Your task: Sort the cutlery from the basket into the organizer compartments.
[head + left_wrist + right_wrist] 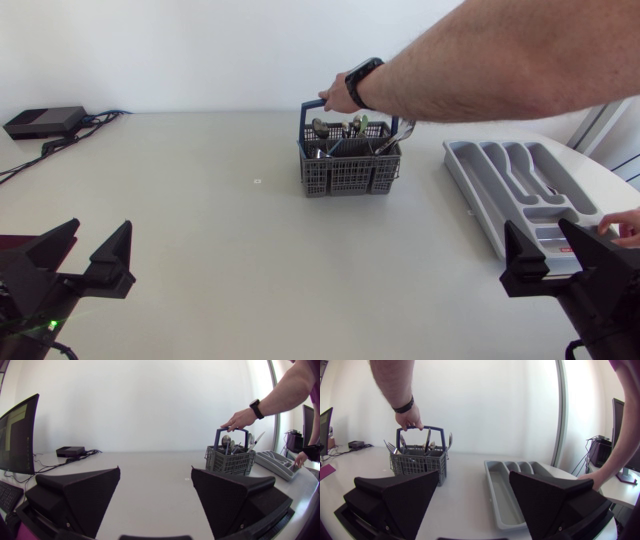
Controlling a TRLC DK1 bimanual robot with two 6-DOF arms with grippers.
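Pincers both idle: left pincer (97, 232) and right pincer (538, 235) spread wide, nothing held, well above the near edge of the desk (250, 250). Cutlery (340, 128) stands upright in the grey basket (350, 172), mid-desk toward the far side. Organizer (452, 160) lies to the basket's right, no cutlery visible in it. Sorting not started, by my read. Person's hand (338, 98) grips the blue basket handle (304, 120); second hand (628, 228) is at the organizer's near corner. Next move calls for hands off first, then a top-down reach for one piece. Open desk lies ahead of both arms. Organizer sits close to the right desk edge, its near end just beside the right pincer.
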